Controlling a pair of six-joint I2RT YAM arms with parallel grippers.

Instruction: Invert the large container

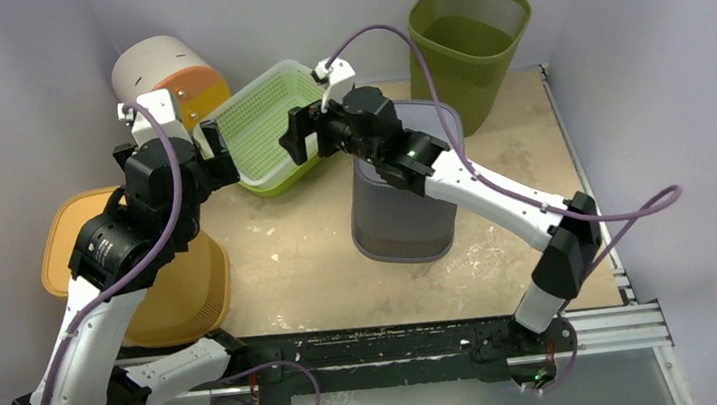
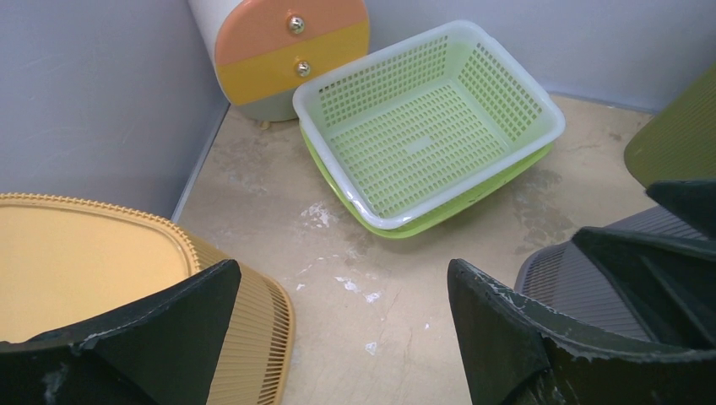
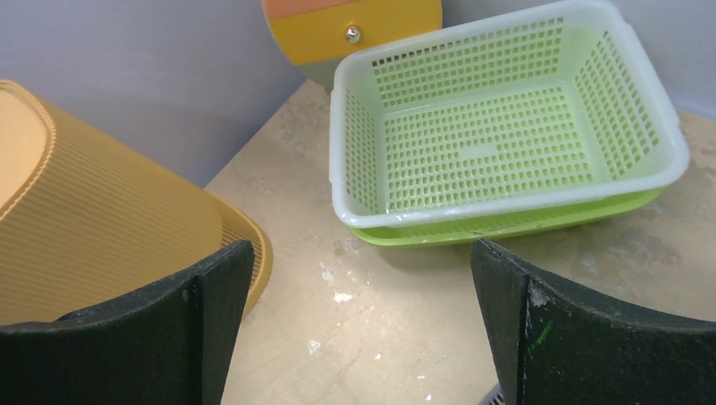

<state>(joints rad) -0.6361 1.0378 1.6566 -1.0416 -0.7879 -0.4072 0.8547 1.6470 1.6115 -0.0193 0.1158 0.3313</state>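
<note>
The large container [image 1: 179,302] is an orange ribbed bin at the table's left. It stands with its flat base up and its wide rim on the table, partly hidden under my left arm. It also shows as the orange bin [image 2: 76,253] in the left wrist view and the orange bin [image 3: 101,219] in the right wrist view. My left gripper [image 1: 216,149] hangs open above and behind it, beside the green baskets. My right gripper [image 1: 292,137] is open too and faces the left one across the baskets' near edge. Nothing lies between the left gripper's [image 2: 342,278] fingers or the right gripper's [image 3: 361,253] fingers.
Two nested green mesh baskets [image 1: 271,121] sit at the back centre. A grey mesh bin [image 1: 401,218] stands upside down under my right forearm. An olive bin [image 1: 468,35] stands at the back right. A small drawer cabinet [image 1: 165,77] fills the back left corner.
</note>
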